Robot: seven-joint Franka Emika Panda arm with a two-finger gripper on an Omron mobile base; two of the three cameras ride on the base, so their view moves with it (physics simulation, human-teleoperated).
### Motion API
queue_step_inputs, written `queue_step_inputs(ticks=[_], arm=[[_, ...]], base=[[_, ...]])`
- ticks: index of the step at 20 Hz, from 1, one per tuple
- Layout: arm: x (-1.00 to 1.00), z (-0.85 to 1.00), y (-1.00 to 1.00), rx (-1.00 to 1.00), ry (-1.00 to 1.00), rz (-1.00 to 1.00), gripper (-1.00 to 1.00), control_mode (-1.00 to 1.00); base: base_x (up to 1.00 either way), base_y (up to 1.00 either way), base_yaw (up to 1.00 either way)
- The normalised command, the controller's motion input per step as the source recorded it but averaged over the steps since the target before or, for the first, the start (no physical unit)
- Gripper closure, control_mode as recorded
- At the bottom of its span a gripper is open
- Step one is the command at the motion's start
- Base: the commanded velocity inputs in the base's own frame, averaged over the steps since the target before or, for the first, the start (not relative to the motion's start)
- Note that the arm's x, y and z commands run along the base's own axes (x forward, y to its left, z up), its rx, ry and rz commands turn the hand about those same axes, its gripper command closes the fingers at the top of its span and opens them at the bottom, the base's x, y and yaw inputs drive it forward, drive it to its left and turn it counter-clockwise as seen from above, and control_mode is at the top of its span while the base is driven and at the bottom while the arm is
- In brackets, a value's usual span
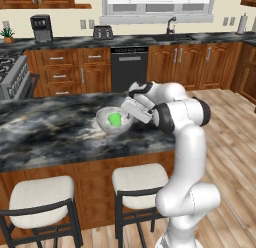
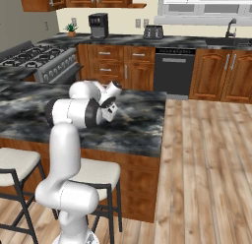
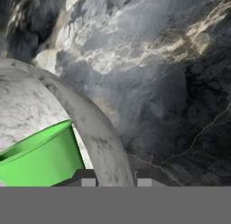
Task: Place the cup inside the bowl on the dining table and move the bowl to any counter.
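Cup (image 1: 115,119) inside bowl (image 1: 103,123), no markings.

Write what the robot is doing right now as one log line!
cup: inside bowl | bowl: on dining table | gripper: straddling bowl's rim, one finger each side | counter: bowl not there yet

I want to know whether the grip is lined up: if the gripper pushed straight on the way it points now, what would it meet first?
Most likely the bowl: its rim runs between the fingertips of the gripper. The cup sits just inside, to one side. Depth is hard to judge.
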Motion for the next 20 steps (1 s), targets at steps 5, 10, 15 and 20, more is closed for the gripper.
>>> queue_step_inputs(ticks=[5,10,15,20], arm=[[-0.10,0.37,0.00,0.00,0.00,0.00,1.00,-1.00],[-0.34,0.32,-0.06,0.00,0.00,0.00,1.00,-1.00],[-0.43,0.26,-0.13,0.00,0.00,0.00,1.00,-1.00],[-0.43,0.21,-0.10,0.00,0.00,0.00,1.00,-1.00]], base=[[0.00,0.00,0.00],[0.00,0.00,0.00],[0.00,0.00,0.00],[0.00,0.00,0.00]])
